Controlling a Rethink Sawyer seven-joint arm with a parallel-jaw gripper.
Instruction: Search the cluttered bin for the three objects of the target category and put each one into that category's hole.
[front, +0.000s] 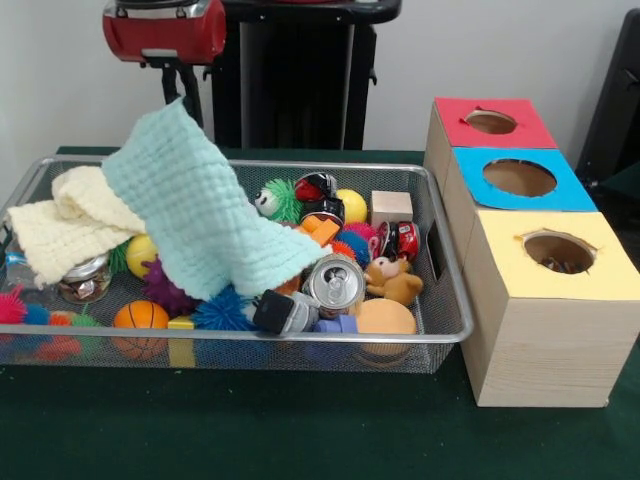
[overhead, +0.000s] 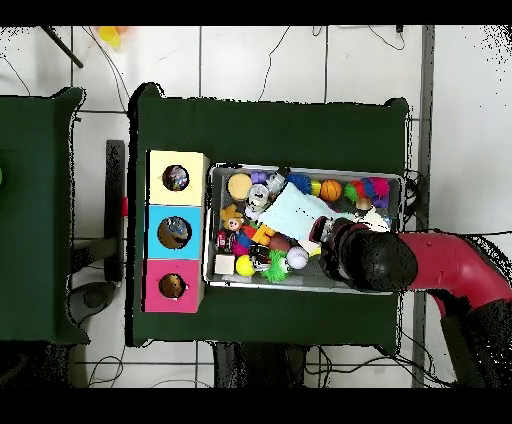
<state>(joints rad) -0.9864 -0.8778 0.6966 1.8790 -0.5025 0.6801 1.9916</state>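
1. Gripper (front: 183, 100) check first: it hangs over the bin's (front: 300, 340) end nearest the table's robot-side edge, and you can see its dark fingers closed on the peak of the mint cloth (front: 200, 210), which is lifted off the clutter.
2. From that peak the mint cloth drapes down, its low end resting on toys beside a can (front: 333, 283) (lying on its side, top facing you).
3. You'll find the cream cloth (front: 60, 225) bunched in the bin end far from the boxes.
4. The bin runs along the table's middle, with the boxes standing against one short end, by the table's edge.
5. Wrappers: you cannot pick them out in the bin. Something small shows inside the yellow box's hole (front: 558, 252), too dim to name.
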